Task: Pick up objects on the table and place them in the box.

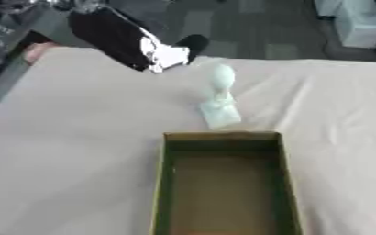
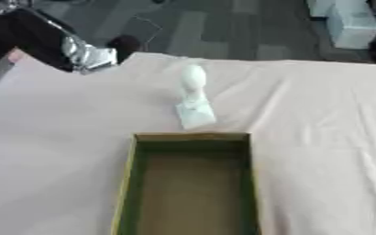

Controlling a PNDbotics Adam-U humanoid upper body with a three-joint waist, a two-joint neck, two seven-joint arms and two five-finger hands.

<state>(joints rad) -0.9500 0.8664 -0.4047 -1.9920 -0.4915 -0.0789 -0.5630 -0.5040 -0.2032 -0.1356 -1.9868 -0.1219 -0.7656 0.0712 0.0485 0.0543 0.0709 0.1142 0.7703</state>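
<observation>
pale bottle (image 1: 220, 97) stands upright, rounded end pointing up; hand seen at upper left.

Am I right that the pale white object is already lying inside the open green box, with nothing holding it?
Not quite. The pale white object stands on the tablecloth just beyond the far wall of the green box, not inside it; the left eye view shows this. The box is open, and nothing is holding the object.
</observation>
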